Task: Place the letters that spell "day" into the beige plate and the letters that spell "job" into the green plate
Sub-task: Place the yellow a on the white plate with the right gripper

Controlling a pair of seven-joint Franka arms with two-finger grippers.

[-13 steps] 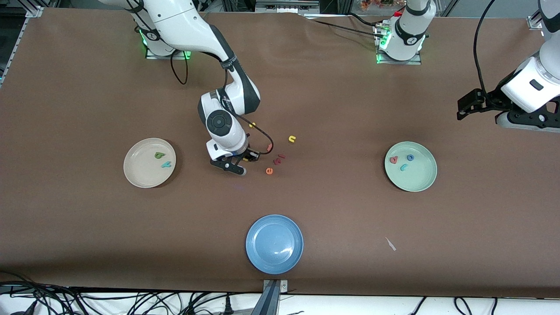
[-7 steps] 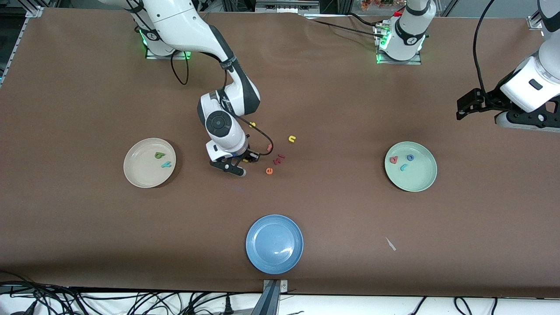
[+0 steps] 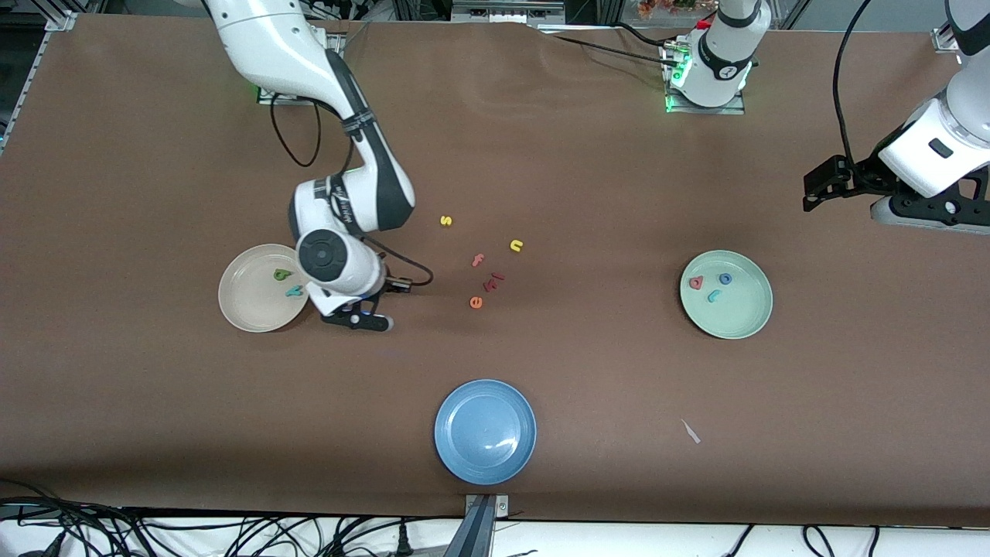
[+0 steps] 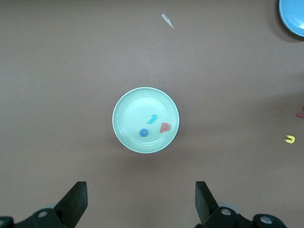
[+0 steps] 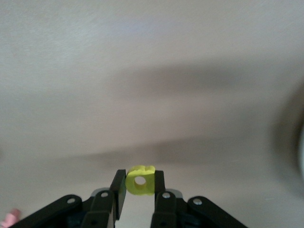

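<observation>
My right gripper is shut on the yellow a. In the front view it hangs over the bare table, just off the rim of the beige plate. That plate holds the dark green d and the light teal y. The green plate holds the pinkish-red b, the blue o and the teal j. My left gripper is open and empty, high above the green plate, on which the same j, o and b show.
Loose letters lie mid-table: a yellow s, a yellow n, a pinkish-red f, dark red pieces and an orange e. A blue plate sits near the front edge, with a white scrap beside it.
My right arm has swung from the cluster of loose letters toward the beige plate, carrying the yellow a. The left arm has hardly moved.
</observation>
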